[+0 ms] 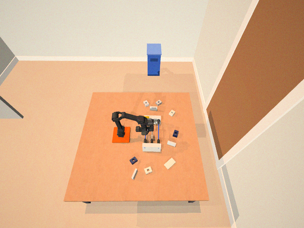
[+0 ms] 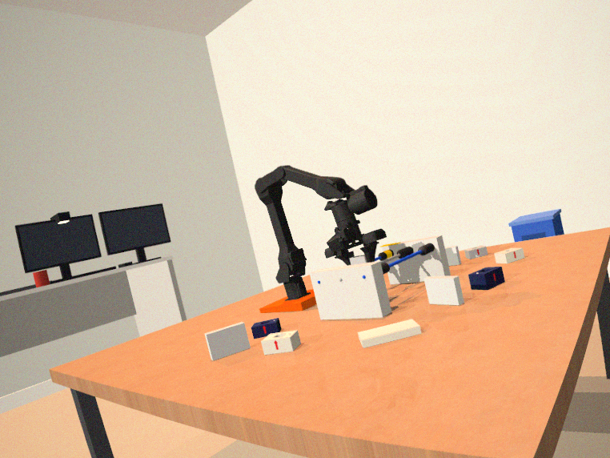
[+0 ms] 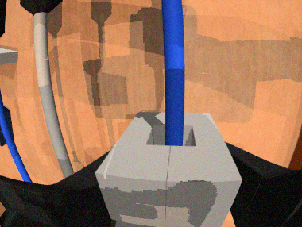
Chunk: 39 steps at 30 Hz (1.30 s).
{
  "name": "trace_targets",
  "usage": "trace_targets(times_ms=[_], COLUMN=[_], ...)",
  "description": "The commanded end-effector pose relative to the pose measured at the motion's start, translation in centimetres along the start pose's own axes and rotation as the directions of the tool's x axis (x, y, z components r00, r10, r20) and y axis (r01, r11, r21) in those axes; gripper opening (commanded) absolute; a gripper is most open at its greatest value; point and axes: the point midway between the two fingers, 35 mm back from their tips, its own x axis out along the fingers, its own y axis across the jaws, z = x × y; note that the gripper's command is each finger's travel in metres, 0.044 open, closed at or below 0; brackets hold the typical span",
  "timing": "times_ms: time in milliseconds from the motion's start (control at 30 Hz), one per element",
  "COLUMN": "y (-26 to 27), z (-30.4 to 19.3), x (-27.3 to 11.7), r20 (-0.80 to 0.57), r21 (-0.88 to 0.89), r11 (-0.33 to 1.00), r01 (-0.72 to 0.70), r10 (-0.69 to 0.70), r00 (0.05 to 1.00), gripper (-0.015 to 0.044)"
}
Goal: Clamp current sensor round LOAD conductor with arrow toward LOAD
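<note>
1. Top view: the arm reaches from its orange base (image 1: 115,139) (image 2: 275,307), on the left-edge side of the bench (image 1: 98,171) (image 2: 394,394), to a row of conductors running between two white blocks, one nearer the front edge (image 1: 151,147) (image 2: 347,293), the other nearer the back edge (image 1: 155,117) (image 2: 419,266).
2. The wrist view shows the gripper (image 1: 148,125) (image 2: 359,260) (image 3: 170,146) holding the grey sensor (image 3: 135,163) by its two sides, fingers spaced to its width. The sensor sits round the blue conductor (image 3: 173,79), which passes into its square window; the grey conductor (image 3: 48,103) lies apart.
3. The step in hand looks like the closing squeeze. The halves meet at a thin seam, but whether the latch has caught I cannot tell.
4. A yellow marker (image 1: 146,116) (image 2: 391,244) is by the back block, seemingly on this conductor's line. Its lettering is unreadable, and the held sensor's arrow is out of sight, so direction remains unconfirmed.
5. Next, press evenly until it latches, without dragging the conductor sideways; then open wide and withdraw straight.
</note>
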Motion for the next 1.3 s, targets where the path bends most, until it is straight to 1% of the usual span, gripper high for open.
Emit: trace_targets(times_ms=[0,100,133,167,200,500,667,1067,1267], y=[0.0,0.03,0.04,0.05,-0.2,-0.2,-0.1,-0.15,-0.02], z=[0.0,0.0,0.0,0.0,0.02,0.02,0.03,0.02,0.01], x=[-0.02,-0.16,-0.25,-0.33,-0.02,-0.02,-0.04,0.47,0.03], r20=[0.0,-0.001,-0.001,-0.001,0.002,0.002,0.002,0.001,0.0], r21=[0.0,0.001,0.002,0.003,-0.001,-0.001,0.0,0.0,0.0], r11=[1.0,0.999,0.999,0.998,0.999,0.999,1.0,1.0,1.0], r01=[0.004,0.035,0.051,0.069,0.036,0.036,0.002,0.003,0.0], r10=[-0.004,-0.035,-0.051,-0.069,-0.036,-0.036,-0.002,-0.003,0.0], r00=[1.0,0.999,0.999,0.998,0.999,0.999,1.0,1.0,1.0], gripper=[0.0088,0.001,0.0,0.0,0.0,0.0,0.0,0.0,0.0157])
